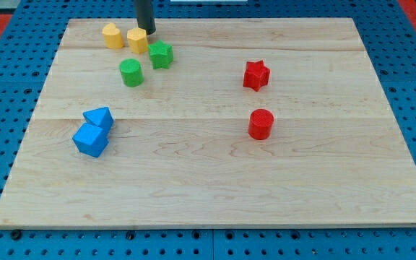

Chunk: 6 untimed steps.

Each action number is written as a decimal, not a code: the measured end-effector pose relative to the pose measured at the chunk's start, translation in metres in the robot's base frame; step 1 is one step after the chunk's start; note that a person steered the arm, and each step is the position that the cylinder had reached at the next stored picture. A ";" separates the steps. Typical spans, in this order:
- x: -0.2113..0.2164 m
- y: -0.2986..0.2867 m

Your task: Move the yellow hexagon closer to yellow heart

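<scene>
The yellow hexagon [137, 40] sits near the board's top left, a small gap to the right of the yellow heart [112, 35]. My tip [147, 32] stands right at the hexagon's upper right side, touching or nearly touching it. A green star [161, 55] lies just below and right of the hexagon, and a green cylinder [131, 73] lies below it.
A blue triangle-like block [99, 118] and a blue cube [90, 139] sit together at the view's left. A red star [256, 75] and a red cylinder [261, 124] stand right of centre. The wooden board [215, 195] rests on a blue perforated table.
</scene>
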<state>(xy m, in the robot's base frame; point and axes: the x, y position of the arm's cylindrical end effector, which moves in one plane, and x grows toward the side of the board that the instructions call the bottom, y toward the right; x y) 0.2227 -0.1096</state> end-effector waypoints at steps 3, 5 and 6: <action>0.032 0.000; 0.057 -0.003; 0.050 0.014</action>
